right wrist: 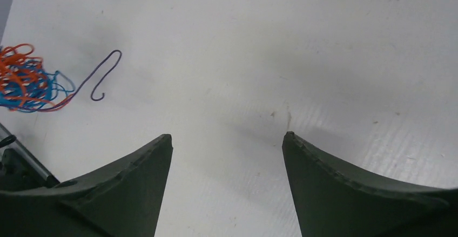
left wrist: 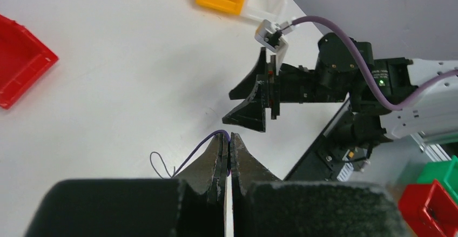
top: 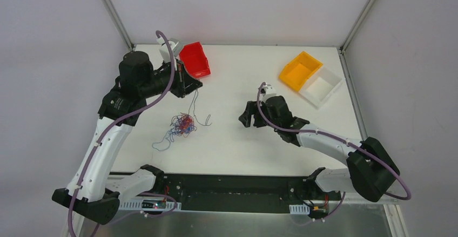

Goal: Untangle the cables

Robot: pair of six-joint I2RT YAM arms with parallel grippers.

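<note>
Left jaws pinch a purple cable point(left wrist: 195, 150), clear only from the wrist.

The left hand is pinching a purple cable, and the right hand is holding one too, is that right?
Not quite. The left hand does pinch a purple cable, but the right hand is open and holds nothing; the right wrist view shows this.
</note>
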